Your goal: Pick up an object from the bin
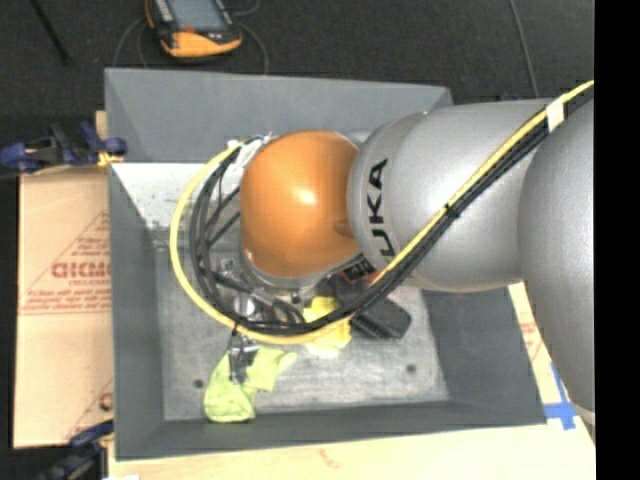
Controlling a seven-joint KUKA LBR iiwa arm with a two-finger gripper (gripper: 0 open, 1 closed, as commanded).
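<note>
Low down, gripper [238, 362] at yellow-green cloth [229, 397].

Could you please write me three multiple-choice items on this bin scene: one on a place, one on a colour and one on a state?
1. Where in the bin does the soft yellow-green thing lie?
A. towards the view's lower left corner
B. towards the upper right corner
C. outside, on the cardboard

2. What colour is the thing on the floor right of centre, beside the arm?
A. red
B. black
C. white

3. How does the gripper stand?
A. raised high above the rim
B. outside the bin
C. down inside the bin, at the yellow-green thing's upper end

Answers: 1 A, it lies on the floor near that corner. 2 B, it shows dark black against the grey floor. 3 C, its tip is low, right above that thing.
</note>
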